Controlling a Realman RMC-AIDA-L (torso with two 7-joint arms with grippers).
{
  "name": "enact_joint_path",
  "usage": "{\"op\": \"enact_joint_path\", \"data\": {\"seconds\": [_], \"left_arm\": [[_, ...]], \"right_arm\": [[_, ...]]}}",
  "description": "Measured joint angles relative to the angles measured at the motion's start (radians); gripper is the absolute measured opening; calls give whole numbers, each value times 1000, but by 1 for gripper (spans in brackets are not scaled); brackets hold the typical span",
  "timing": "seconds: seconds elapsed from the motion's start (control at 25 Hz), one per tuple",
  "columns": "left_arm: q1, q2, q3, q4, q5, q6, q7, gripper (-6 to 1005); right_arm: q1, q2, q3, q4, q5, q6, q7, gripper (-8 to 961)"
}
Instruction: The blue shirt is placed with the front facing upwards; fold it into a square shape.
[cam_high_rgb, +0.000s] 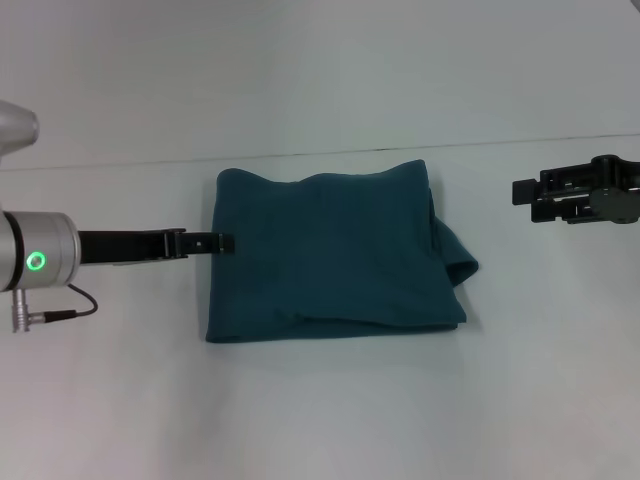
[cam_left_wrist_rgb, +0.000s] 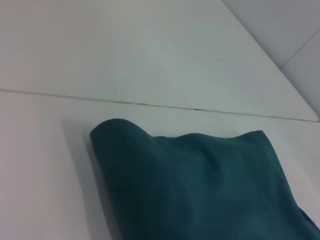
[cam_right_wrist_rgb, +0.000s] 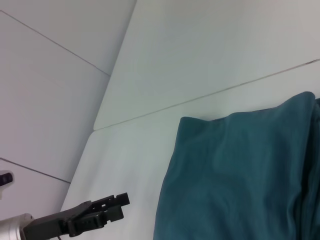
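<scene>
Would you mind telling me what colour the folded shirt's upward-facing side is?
Plain dark teal-blue; the folded cotton shirt shows no lettering. It is seen best in the head view.

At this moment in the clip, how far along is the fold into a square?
Mostly done: the blue shirt lies folded in a roughly square bundle on the white table, lettering hidden. In hand: nothing is gripped; the left gripper sits at the bundle's left edge, and the right gripper hangs apart on the right. Left: a flap of cloth bulges out on the right side and could be tucked in.
</scene>
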Motion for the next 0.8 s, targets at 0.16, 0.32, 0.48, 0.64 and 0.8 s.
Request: {"op": "enact_joint_path", "data": {"seconds": [0.16, 0.32, 0.48, 0.64, 0.8], "left_arm": [[0, -2, 3, 0, 0, 1, 0, 901], [0, -3, 5, 1, 0, 3, 0, 900], [0, -3, 5, 2, 0, 3, 0, 900], [0, -4, 5, 3, 0, 5, 2, 901], [13, -1, -11, 44, -7, 140, 120, 901]], "right_arm": [[-2, 0, 0, 0, 0, 0, -3, 636], [-4, 0, -5, 0, 0, -1, -12, 636], [-5, 1, -6, 0, 0, -1, -14, 635], [-7, 1, -4, 0, 0, -2, -15, 632], [-10, 11, -4, 0, 4, -15, -70, 629]]}}
